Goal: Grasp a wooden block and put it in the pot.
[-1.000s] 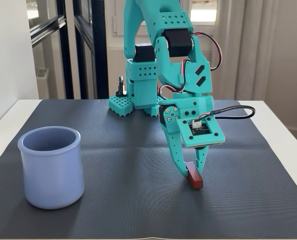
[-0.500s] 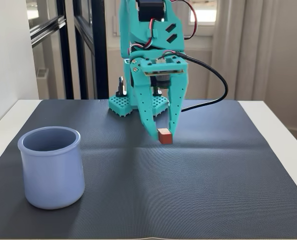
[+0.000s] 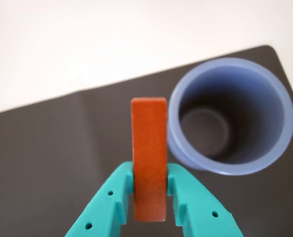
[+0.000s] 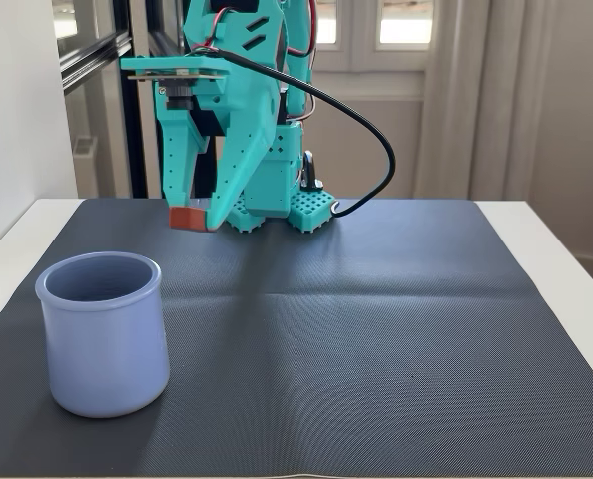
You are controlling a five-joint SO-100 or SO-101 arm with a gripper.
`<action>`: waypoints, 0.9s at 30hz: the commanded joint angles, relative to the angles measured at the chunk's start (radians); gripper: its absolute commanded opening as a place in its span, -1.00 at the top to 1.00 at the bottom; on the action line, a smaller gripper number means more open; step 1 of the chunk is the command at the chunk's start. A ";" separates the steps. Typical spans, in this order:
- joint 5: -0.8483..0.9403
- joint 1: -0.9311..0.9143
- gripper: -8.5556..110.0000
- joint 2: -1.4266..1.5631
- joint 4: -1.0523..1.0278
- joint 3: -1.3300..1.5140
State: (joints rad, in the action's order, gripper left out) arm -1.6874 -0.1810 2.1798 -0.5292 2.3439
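Wrist view looks down between two teal fingers (image 3: 118, 197) of the gripper (image 3: 149, 183), which is clamped on one wooden block (image 3: 149, 148), a slim red-brown bar standing on end between them, its upper part rising above the fingertips and its lower end reaching below them. Just to the right of the block in this view stands one pot (image 3: 265, 163), pale periwinkle-blue with a thick rounded rim, its mouth open toward the camera and its inside bare; the block's right edge overlaps the pot's left rim in the picture, though whether they touch cannot be told. Both are seen against a dark mat (image 3: 43, 163) that lies on a white desk (image 3: 87, 44). No brand, label or writing can be read on the block, the pot, the mat or the fingers; small round holes dot the teal fingers. Fixed view, from the front, shows the single teal arm (image 4: 252, 120) at the far edge of the ribbed dark mat (image 4: 396, 339), with a black cable (image 4: 371, 150) looping from it to the base. The gripper (image 4: 190, 218) hangs in the air with the wooden block (image 4: 188, 218) held at its tip, clear of the mat. The pot (image 4: 103, 344) stands upright on the mat at the near left, in front of and below the held block, apart from it. White desk (image 4: 546, 239) shows at both sides of the mat.
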 commanded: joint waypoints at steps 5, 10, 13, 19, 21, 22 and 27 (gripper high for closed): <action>0.005 -0.055 0.83 0.071 0.008 -0.003; 0.005 -0.078 0.83 0.058 0.009 -0.009; 0.006 -0.097 0.83 0.058 0.011 -0.011; 0.038 -0.121 0.83 0.040 0.011 -0.040; 0.064 -0.121 0.83 0.003 0.011 -0.080; 0.067 -0.121 0.83 -0.020 0.011 -0.098; 0.069 -0.117 0.83 -0.104 0.011 -0.156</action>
State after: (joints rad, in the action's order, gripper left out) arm -1.6245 -0.2945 2.0877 -0.5292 2.2565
